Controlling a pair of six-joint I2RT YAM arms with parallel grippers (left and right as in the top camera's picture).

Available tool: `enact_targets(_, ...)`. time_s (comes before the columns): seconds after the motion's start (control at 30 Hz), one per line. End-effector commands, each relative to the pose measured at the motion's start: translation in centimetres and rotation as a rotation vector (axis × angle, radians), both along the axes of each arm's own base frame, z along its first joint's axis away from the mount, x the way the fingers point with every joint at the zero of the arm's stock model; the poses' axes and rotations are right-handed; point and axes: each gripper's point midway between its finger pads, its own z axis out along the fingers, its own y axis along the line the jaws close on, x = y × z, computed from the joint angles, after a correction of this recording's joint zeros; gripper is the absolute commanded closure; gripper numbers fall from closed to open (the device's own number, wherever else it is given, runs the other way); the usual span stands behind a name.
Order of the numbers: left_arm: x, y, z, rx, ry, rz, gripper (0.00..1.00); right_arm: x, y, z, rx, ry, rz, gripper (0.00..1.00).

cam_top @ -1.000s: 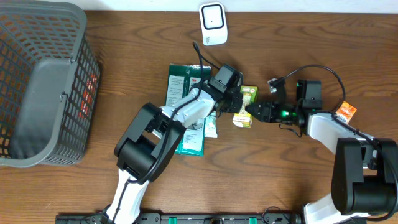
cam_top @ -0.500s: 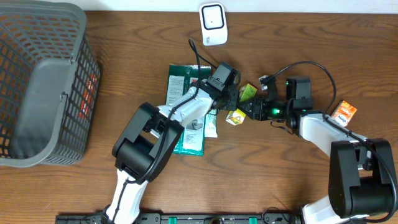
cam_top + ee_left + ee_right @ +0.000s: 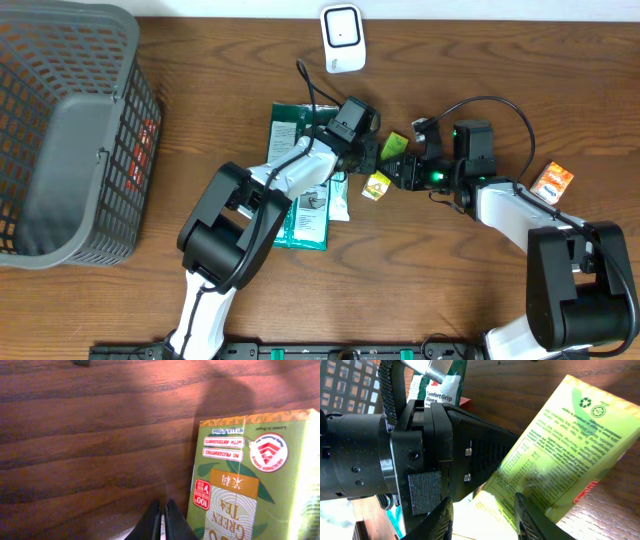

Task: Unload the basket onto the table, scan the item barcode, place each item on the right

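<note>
The item is a green tea box (image 3: pixel 395 147), lying tilted between the two arms at the table's middle. My right gripper (image 3: pixel 400 172) is partway closed around its lower end. In the right wrist view the box (image 3: pixel 565 440) runs up to the right, with the gripper (image 3: pixel 482 516) partway closed around its pale end. My left gripper (image 3: pixel 368 155) is shut and holds nothing. Its tips (image 3: pixel 162 512) sit just left of the box's front face (image 3: pixel 240 475). The left arm's black body (image 3: pixel 420 455) fills the left of the right wrist view. A white scanner (image 3: pixel 342 38) stands at the table's far edge. No barcode shows.
A dark mesh basket (image 3: pixel 70 130) takes up the left of the table. Green and white packets (image 3: pixel 290 130) lie under the left arm. A small orange box (image 3: pixel 553 180) lies at the right. Black cables loop above both grippers.
My right gripper has moved left with the tea box, tipping it up at an angle. The left gripper has shifted slightly up and left and stays shut.
</note>
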Motion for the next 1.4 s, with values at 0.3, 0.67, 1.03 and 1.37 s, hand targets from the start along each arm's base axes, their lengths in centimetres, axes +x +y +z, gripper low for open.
enact_targets(0.3,3.5,1.4,7.4,-0.018,-0.188,0.038,0.92,2.1,4.3,7.9,0.041,-0.089,0.113,0.61)
enact_targets(0.67,5.3,11.4,19.4,-0.071,-0.307,0.24,0.91,2.7,0.6,7.5,-0.423,0.055,-0.157,0.51)
enact_targets(1.03,4.7,29.4,21.1,0.018,-0.224,0.61,0.64,1.3,-1.8,5.5,-0.603,0.152,-0.303,0.01)
enact_targets(1.37,2.8,33.3,19.4,0.058,-0.118,0.698,0.2,1.4,-1.8,3.3,-0.533,0.247,-0.437,0.28)
